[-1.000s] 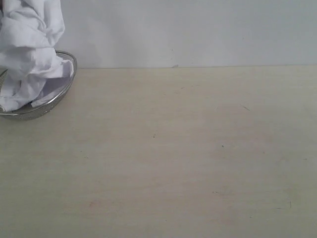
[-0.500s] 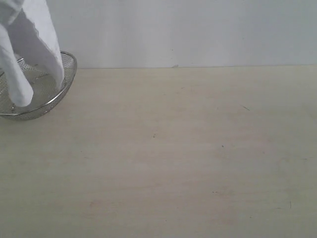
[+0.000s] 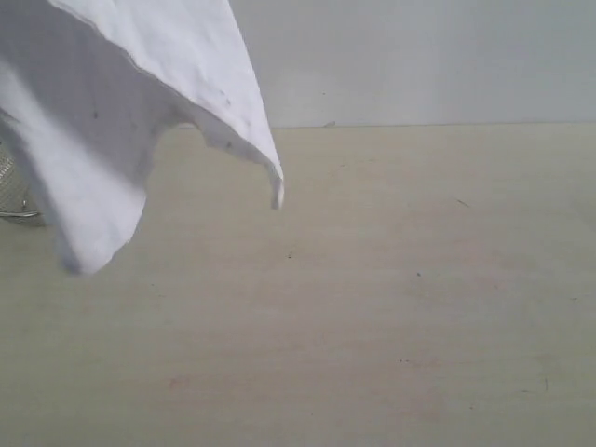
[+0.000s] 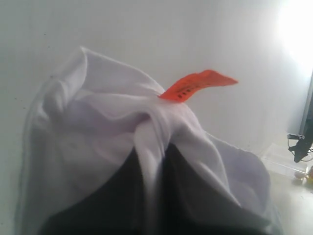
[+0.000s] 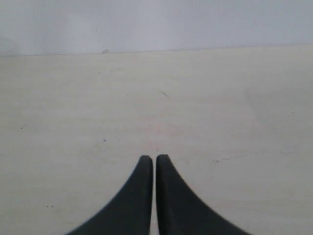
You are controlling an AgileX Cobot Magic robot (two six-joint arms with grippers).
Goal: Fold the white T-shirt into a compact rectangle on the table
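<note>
Left gripper [image 4: 152, 147]: pinching a bunched fold of the white shirt [image 4: 98, 127], dark fingers [image 4: 195, 196] close together with a twisted strand of cloth squeezed between them. Orange tag [image 4: 195, 84] sticking out of the bunch just past the grip, tilted up.

Right gripper [image 5: 155, 159]: tips pressed together, nothing between them, over bare table [image 5: 205, 98], well apart from the shirt.

White shirt [image 3: 121, 112] in the exterior view: lifted, hanging at upper left, top running out of frame. Two drooping points, one long lobe low at the left, one shorter corner nearer the middle. Contact with the table [image 3: 372, 307]: none.

Wire basket [image 3: 14, 196]: only a sliver at the left edge, mostly hidden behind the cloth. Plain pale wall [image 3: 419, 56] behind the table's far edge.
</note>
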